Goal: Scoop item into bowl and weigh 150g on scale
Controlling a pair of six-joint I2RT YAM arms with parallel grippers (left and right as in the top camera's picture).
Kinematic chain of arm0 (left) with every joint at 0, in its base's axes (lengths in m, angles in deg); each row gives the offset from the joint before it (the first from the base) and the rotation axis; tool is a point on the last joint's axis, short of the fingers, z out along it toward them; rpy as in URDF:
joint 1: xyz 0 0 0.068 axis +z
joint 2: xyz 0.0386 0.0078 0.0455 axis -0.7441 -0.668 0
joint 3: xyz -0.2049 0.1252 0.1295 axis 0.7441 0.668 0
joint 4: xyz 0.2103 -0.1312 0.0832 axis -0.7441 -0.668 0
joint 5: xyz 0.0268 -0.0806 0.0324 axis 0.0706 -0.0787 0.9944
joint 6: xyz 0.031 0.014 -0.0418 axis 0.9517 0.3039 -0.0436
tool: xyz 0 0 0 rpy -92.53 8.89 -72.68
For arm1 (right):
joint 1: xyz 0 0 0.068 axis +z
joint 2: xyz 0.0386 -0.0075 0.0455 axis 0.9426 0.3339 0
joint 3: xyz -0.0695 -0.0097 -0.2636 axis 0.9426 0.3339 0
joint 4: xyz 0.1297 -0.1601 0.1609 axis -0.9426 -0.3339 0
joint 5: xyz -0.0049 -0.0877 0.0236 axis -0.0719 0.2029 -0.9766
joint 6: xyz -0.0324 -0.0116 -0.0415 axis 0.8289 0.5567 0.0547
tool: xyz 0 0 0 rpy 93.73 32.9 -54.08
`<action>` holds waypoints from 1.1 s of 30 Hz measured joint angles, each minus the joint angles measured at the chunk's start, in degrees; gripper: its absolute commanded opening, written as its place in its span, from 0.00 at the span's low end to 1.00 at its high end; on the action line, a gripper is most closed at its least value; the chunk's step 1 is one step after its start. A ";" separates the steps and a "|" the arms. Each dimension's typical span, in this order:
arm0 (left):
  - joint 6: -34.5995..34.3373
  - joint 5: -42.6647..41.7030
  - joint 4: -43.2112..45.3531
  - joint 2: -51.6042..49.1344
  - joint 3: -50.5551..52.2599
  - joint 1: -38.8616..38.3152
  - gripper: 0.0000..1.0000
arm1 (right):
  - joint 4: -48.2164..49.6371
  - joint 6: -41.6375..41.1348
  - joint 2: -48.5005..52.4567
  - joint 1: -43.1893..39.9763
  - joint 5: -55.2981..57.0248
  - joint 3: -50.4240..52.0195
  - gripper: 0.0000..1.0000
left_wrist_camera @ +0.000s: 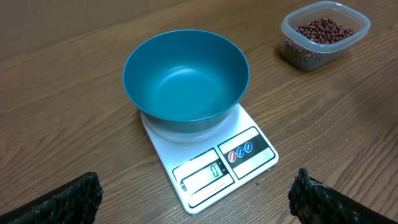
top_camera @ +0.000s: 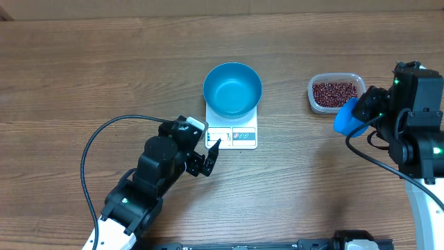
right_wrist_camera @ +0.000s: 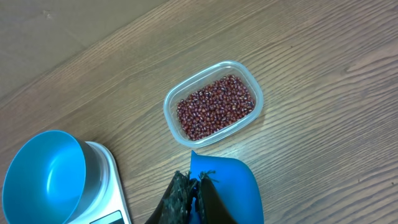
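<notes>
Your left end effector (top_camera: 210, 158) stands wide open, holding nothing, just before the display edge of the flat white square scale (top_camera: 244, 137), where the round smooth blue bowl (top_camera: 232, 89) sits mouth-up — your right end effector (right_wrist_camera: 194, 186) is clamped on a blue scoop (right_wrist_camera: 231, 185) just beside the clear tub (right_wrist_camera: 171, 99) of red-brown beans (right_wrist_camera: 214, 107).

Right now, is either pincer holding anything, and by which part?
The right pincer is shut on the small blue scoop, apparently by its handle end. The left pincer is open and holds nothing.
</notes>
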 measured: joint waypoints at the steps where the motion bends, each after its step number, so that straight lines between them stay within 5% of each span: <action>1: 0.00 0.00 0.00 0.00 0.00 0.00 1.00 | 0.02 0.17 0.00 -0.02 0.00 0.00 0.04; 21: 0.02 0.00 -9.57 0.00 0.09 0.00 0.99 | 12.33 16.20 15.54 -0.02 0.26 0.00 0.04; 33: 0.02 0.00 -12.22 0.00 0.09 0.00 1.00 | 11.47 17.51 17.22 -0.02 0.46 0.00 0.04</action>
